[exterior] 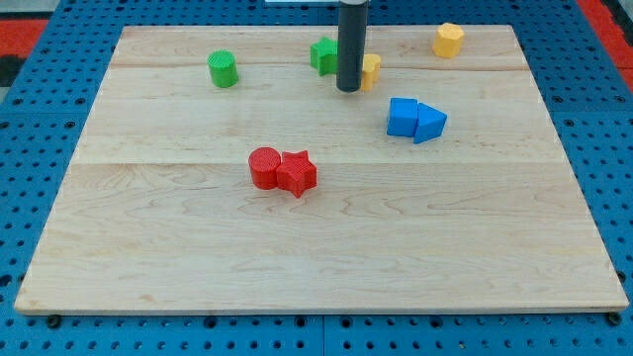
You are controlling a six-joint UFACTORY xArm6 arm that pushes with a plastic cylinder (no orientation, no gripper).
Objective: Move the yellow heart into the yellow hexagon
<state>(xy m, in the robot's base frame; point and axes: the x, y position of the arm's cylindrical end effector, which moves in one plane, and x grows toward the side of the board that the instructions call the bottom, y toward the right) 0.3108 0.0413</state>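
Note:
The yellow heart lies near the view's top centre, partly hidden behind my rod. My tip rests on the board touching the heart's left side. The yellow hexagon sits at the view's top right, apart from the heart, up and to its right. A green block, likely a star, sits just left of the rod, partly hidden by it.
A green cylinder stands at the top left. A blue cube and a blue triangle touch at the right of centre. A red cylinder and a red star touch at the centre. The wooden board lies on a blue pegboard.

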